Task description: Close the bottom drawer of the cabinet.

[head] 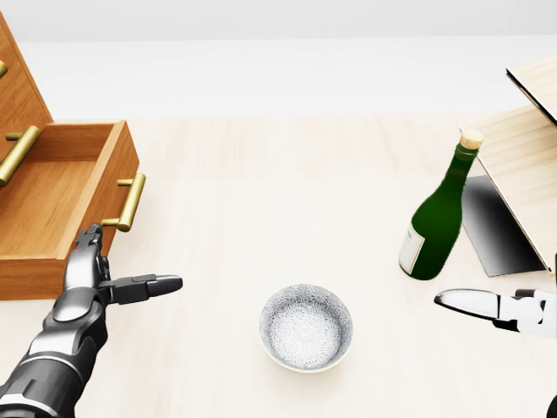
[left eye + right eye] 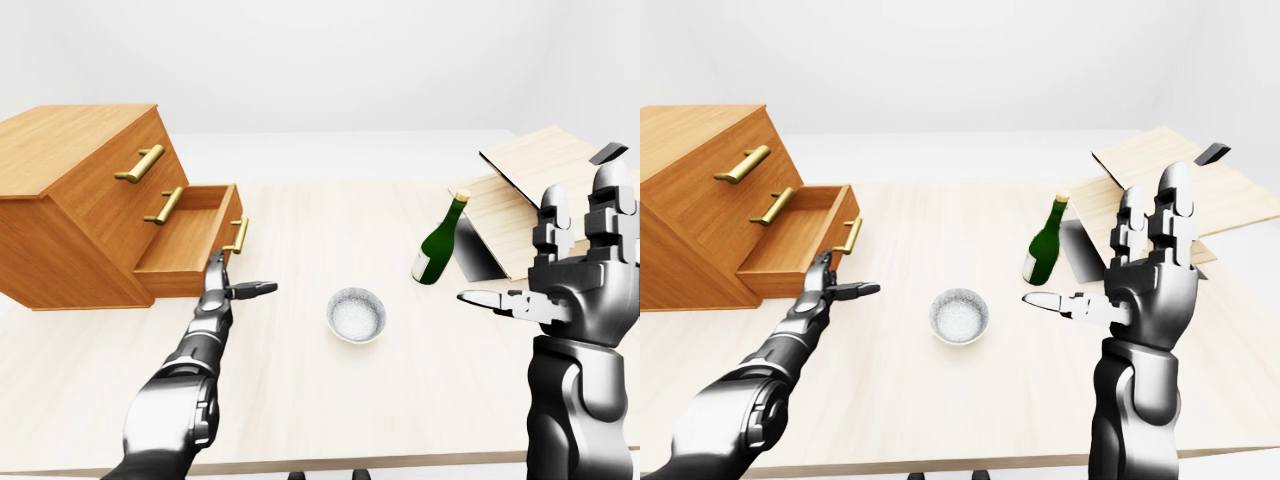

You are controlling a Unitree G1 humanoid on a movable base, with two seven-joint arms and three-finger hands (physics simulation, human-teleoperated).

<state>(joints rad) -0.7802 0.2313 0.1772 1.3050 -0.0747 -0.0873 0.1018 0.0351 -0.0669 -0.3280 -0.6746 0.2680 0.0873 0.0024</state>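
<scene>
A wooden cabinet (image 2: 75, 190) with brass handles stands on the table at the left of the left-eye view. Its bottom drawer (image 2: 190, 245) is pulled out and looks empty, with its brass handle (image 2: 237, 235) facing right. My left hand (image 2: 228, 282) is open, fingers stretched toward the drawer's front at its lower corner; I cannot tell if it touches. It also shows in the head view (image 1: 104, 274). My right hand (image 2: 575, 260) is open and raised, fingers up, at the right of the left-eye view, holding nothing.
A green bottle (image 2: 440, 240) with a cork stands right of centre. A small white bowl (image 2: 356, 314) sits mid-table. An open wooden box (image 2: 525, 200) with a dark inside lies at the right. The light wooden table (image 2: 330, 400) carries them all.
</scene>
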